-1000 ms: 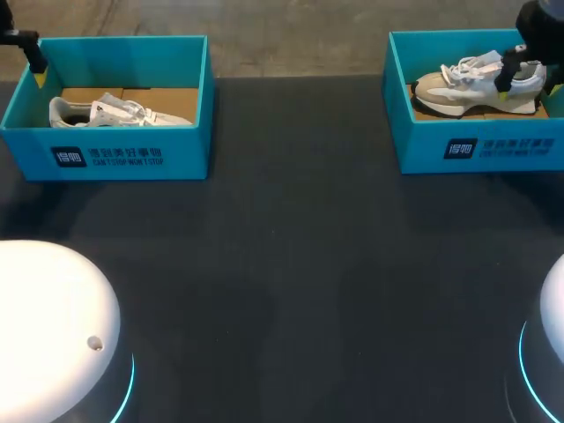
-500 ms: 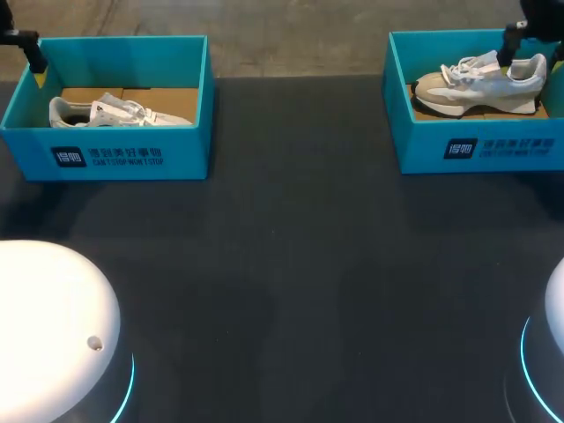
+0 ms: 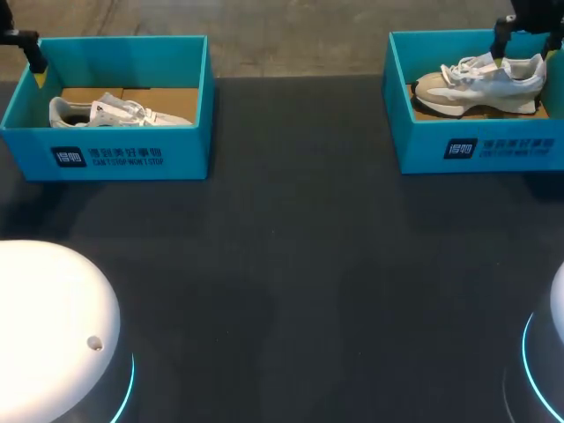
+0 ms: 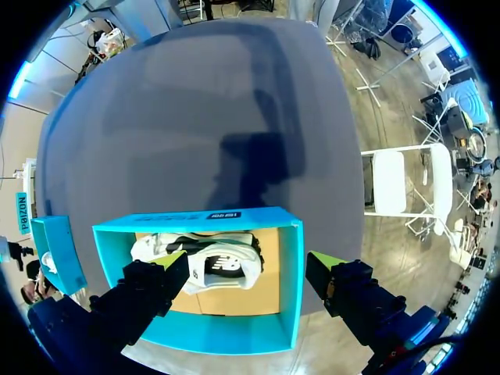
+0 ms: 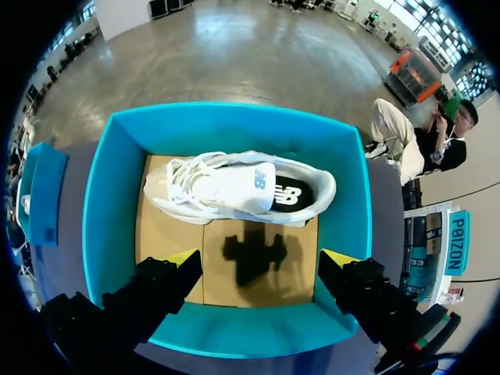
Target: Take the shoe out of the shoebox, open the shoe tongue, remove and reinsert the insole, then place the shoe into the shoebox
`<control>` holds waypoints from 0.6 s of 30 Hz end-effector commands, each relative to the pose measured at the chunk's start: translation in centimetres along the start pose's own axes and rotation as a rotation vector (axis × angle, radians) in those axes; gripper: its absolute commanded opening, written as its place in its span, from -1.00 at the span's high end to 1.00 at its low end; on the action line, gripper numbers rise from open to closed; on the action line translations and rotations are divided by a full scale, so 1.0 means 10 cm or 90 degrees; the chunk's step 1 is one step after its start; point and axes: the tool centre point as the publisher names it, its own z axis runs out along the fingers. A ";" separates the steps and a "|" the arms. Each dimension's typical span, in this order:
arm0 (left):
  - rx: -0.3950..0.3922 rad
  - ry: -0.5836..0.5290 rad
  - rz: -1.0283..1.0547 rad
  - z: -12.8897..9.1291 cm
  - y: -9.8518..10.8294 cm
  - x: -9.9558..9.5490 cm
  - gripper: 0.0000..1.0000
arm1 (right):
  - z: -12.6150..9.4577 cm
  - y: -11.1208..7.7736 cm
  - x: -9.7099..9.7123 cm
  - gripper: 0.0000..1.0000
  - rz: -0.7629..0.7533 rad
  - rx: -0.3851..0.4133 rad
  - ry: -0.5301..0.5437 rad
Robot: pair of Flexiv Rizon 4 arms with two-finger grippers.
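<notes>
My right jaws hang spread wide and empty above the right shoebox (image 5: 109, 211). Its shoe (image 5: 238, 190) sits upright, a little ahead of the jaws and near the wall farthest from them. Only the bare cardboard floor lies directly under the gap.

That offset is my first worry. If I go straight down, I judge the fingertips (image 5: 186, 258) would land on cardboard and miss the shoe. The spread is my second worry. The jaws stand fully open, so a large sideways error could catch a wall and shove the box across the worktop (image 3: 291, 264) or tip it. The box looks light and nothing pins it down. If I pinch the shoe against the far wall, the box could come up with it. The loose laces over the tongue might also snag a finger.

My left jaws are likewise open and empty over the left shoebox (image 4: 289, 273). The second shoe (image 4: 207, 262) lies under and between them, closer to one finger, which risks the same wall clip.
</notes>
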 end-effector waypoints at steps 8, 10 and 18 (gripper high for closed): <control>-0.001 0.001 0.000 0.00 -0.01 0.00 -1.00 | 0.14 0.18 -0.17 -1.00 0.010 0.013 -0.036; -0.001 0.001 0.000 0.00 -0.01 0.00 -1.00 | 0.18 0.24 -0.25 -1.00 0.014 0.014 -0.042; -0.001 0.001 0.000 0.00 -0.01 0.00 -1.00 | 0.35 0.38 -0.35 -1.00 0.012 0.016 -0.069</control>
